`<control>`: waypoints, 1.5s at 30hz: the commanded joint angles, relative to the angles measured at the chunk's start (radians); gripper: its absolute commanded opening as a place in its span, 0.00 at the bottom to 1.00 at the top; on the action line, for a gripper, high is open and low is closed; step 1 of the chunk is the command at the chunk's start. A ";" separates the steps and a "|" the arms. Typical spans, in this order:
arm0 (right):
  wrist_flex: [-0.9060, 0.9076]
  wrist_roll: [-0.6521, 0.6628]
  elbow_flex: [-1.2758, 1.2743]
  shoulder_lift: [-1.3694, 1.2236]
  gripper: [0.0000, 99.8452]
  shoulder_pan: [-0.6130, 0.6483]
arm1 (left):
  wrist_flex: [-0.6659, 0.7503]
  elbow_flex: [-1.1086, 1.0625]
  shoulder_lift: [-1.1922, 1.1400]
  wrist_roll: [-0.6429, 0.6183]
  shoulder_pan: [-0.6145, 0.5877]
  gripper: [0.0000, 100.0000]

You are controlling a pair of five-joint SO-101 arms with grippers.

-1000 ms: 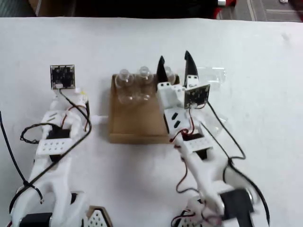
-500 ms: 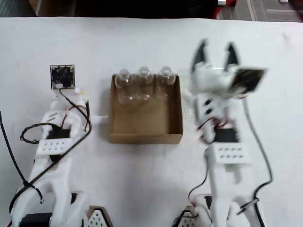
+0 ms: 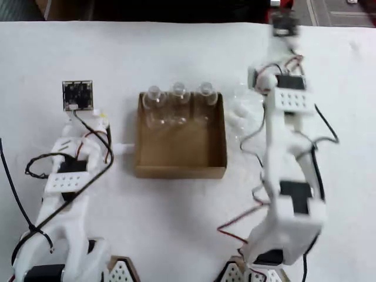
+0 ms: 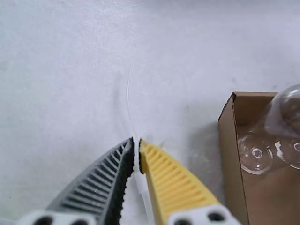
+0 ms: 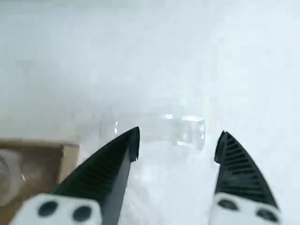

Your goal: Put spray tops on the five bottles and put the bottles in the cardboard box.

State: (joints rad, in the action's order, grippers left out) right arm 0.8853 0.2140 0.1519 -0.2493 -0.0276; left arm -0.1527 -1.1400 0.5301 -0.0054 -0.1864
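We see three bottles [image 3: 178, 103] standing side by side at the far end of the box [image 3: 182, 161], their necks up; we cannot tell whether their tops are on. The box sits on the table [image 3: 176, 53] between the two arms. Just beside its right wall, a loose bottle [image 3: 241, 111] of clear plastic lies on the table; we cannot tell whether more than one lies there. From the right wrist, we see it on its side just past the tips of the right gripper [image 5: 179, 132], whose black fingers are spread wide. The right arm [image 3: 288, 135] stretches toward the far side of the table, to the right of the box. The left arm [image 3: 70, 170] sits to the left of the box. The left gripper [image 4: 136, 140] has its grey and yellow fingers pinched together on a thin white tube [image 4: 130, 103], which runs out from their tips over the table.
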 commanded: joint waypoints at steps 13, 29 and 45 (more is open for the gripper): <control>0.572 0.522 0.990 -0.662 0.28 0.030 | 0.029 0.028 0.005 0.009 0.008 0.02; 0.570 0.684 1.214 -0.957 0.32 0.051 | 0.029 0.028 0.005 0.044 0.010 0.02; 0.720 1.060 1.293 -1.001 0.04 -0.048 | 0.029 0.028 0.005 0.058 0.010 0.02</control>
State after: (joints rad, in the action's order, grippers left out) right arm 1.5190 1.2390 1.3763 -1.2620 -0.0123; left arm -0.1527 -1.1400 0.5301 0.0391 -0.1864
